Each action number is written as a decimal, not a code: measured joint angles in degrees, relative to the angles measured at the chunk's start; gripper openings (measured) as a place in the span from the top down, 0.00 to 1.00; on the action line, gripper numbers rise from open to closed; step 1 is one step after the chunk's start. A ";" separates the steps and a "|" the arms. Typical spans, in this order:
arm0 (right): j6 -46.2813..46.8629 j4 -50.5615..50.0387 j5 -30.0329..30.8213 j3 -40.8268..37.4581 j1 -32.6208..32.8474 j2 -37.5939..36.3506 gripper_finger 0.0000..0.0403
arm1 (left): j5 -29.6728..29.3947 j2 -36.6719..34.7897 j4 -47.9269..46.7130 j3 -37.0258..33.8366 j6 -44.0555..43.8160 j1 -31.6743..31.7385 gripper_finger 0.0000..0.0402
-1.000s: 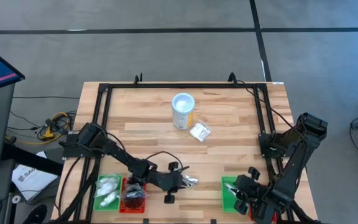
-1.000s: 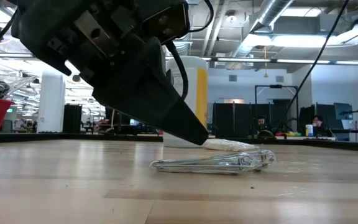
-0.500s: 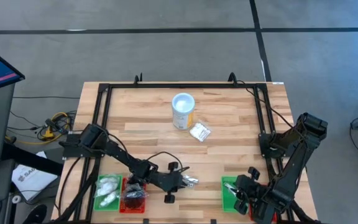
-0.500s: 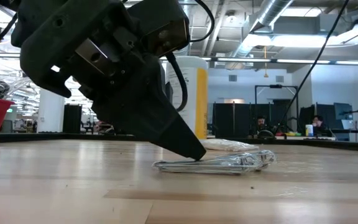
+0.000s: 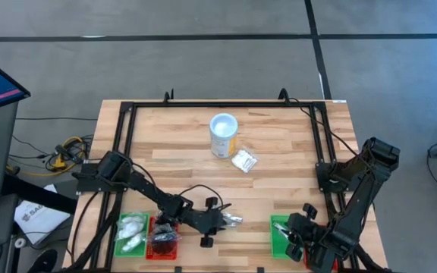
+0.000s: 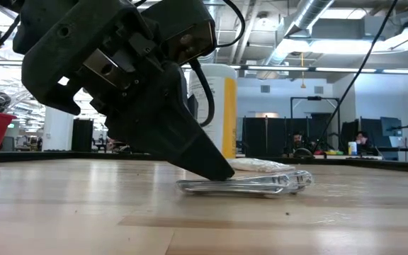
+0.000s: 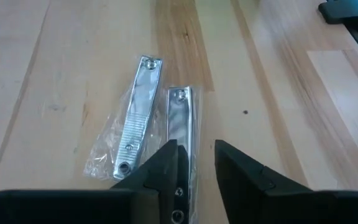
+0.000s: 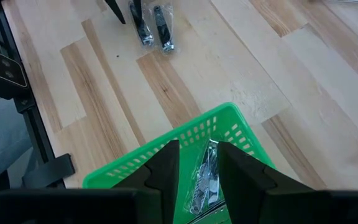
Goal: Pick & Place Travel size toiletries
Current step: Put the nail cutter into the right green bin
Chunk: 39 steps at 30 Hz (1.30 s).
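Nail clippers (image 7: 180,124), flat shiny metal, crinkly clear wrap, wood-grain table (image 7: 278,93)

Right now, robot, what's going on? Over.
Left hand down over two wrapped nail clippers, slightly open. Right hand waiting above green tray. Nothing blocking.
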 joint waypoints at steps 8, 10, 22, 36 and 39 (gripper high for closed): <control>0.00 -0.01 0.02 0.00 0.00 0.00 0.75 | -0.04 0.00 -0.20 -0.05 0.37 0.00 0.70; 0.00 0.00 0.02 0.00 0.00 0.00 0.75 | -0.04 0.00 -0.28 -0.07 1.49 0.00 0.69; -0.02 -0.02 0.44 0.00 0.02 0.00 0.75 | -3.43 0.26 -1.66 -0.92 1.90 0.00 0.69; -0.86 0.14 1.92 0.02 0.02 0.00 0.75 | -3.92 0.20 -1.86 -1.16 1.53 0.05 0.81; -0.89 0.22 1.92 0.02 0.02 0.00 0.75 | -3.93 0.17 -1.90 -1.16 1.51 0.07 0.91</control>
